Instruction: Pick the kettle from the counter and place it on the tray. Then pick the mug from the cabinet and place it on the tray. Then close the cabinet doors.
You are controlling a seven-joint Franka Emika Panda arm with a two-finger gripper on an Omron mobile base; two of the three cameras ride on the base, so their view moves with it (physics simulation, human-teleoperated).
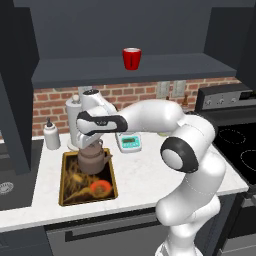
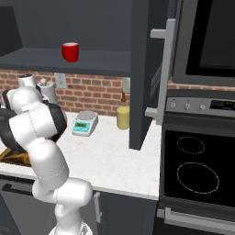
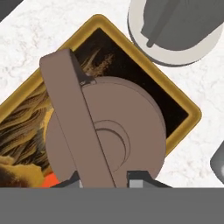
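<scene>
So the tool (image 3: 105,181) is pinched narrow on the kettle's (image 1: 94,159) arched handle, over the tray (image 1: 67,195).
Kettle looks set down at the tray's far end, probably ready for release; red mug (image 1: 132,58) waits on the open cabinet (image 1: 125,30) shelf above the worktop (image 1: 145,175).

a home kitchen: black stovetop (image 2: 195,165) on the right, white stone counter (image 1: 145,175) against a brick wall (image 2: 92,94), dark wall cabinet (image 1: 125,67) above.
</scene>
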